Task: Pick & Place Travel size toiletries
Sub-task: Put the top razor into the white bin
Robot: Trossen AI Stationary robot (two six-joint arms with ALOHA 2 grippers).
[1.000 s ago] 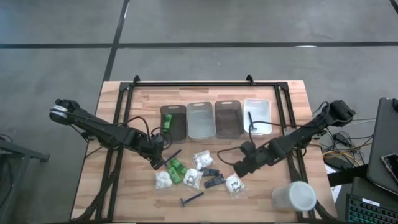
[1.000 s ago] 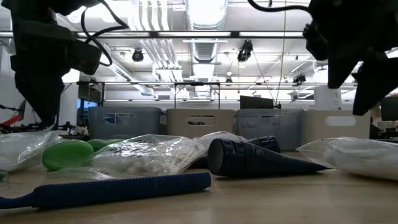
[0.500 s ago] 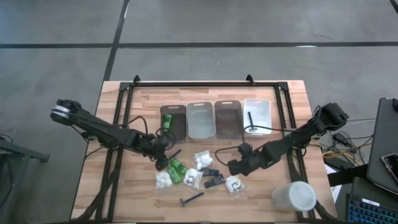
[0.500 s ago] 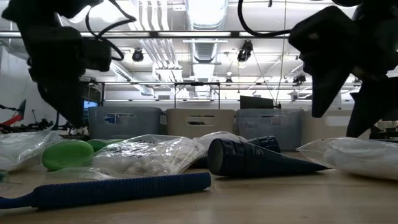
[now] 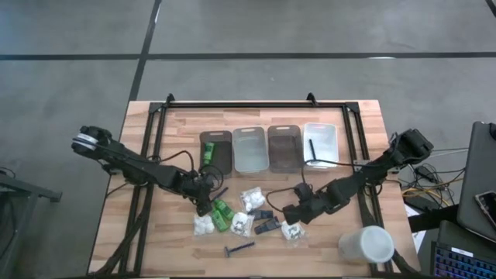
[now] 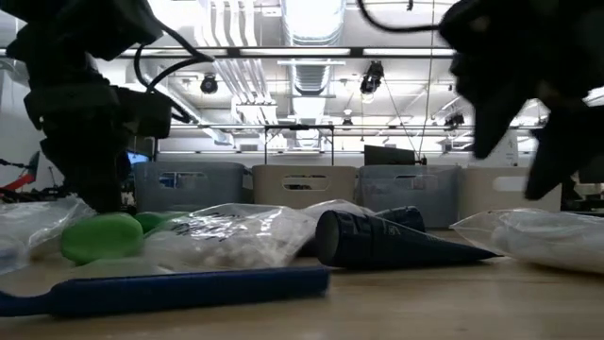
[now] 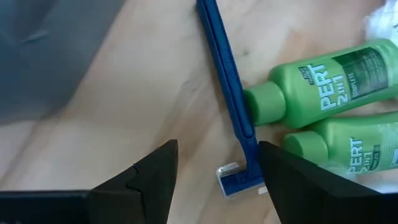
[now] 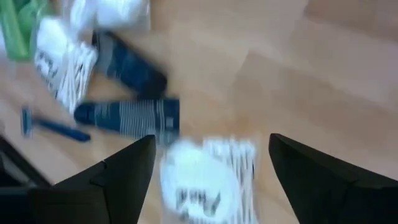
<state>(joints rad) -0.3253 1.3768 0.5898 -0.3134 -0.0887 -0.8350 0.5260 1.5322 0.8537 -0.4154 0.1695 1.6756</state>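
Bright overhead light; blurred right wrist view

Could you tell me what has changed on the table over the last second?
Both arms closed in on the pile. The left pincer, open, now straddles the blue razor beside the green bottles. The right pincer, open, has come down over a packet of cotton swabs. Nothing was gripped; the bins and cup stayed put.

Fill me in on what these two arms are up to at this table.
Both arms are sorting travel toiletries from a pile on the table into a row of bins. The left gripper is open, poised over a blue razor beside two green bottles. The right gripper is open above a packet of cotton swabs. Neither holds anything yet. One razor already lies in the white bin, and a green bottle in the dark one.
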